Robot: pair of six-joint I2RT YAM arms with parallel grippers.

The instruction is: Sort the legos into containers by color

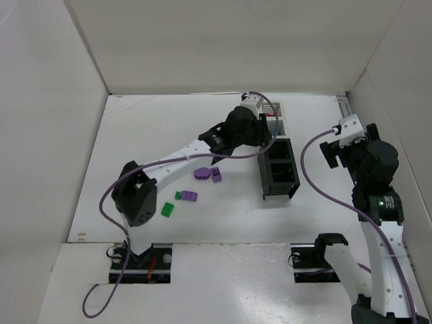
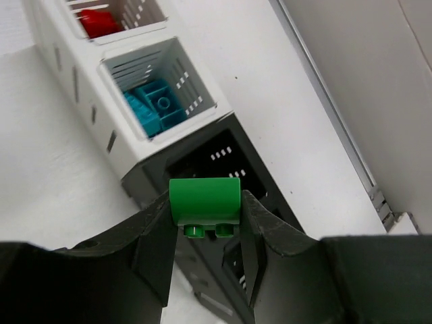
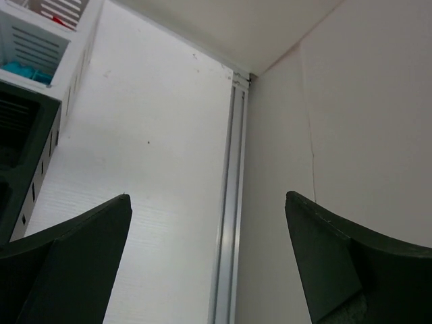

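Note:
My left gripper [image 2: 206, 216] is shut on a green lego [image 2: 204, 200] and holds it above the first black bin [image 2: 216, 158] of the container row [image 1: 279, 169]. The white bin beside it holds cyan legos [image 2: 154, 108]; the far white bin holds a red lego [image 2: 100, 21]. In the top view the left gripper [image 1: 266, 138] partly covers the white bins. Three purple legos [image 1: 201, 173], [image 1: 217, 175], [image 1: 188, 196] and two green ones [image 1: 168, 210], [image 1: 178, 195] lie on the table left of the row. My right gripper [image 3: 208, 202] is open and empty, right of the row [image 3: 27, 54].
An aluminium rail [image 3: 233, 189] runs along the foot of the right wall. White walls enclose the table on three sides. The right arm [image 1: 371, 169] stands near the right wall, apart from the bins.

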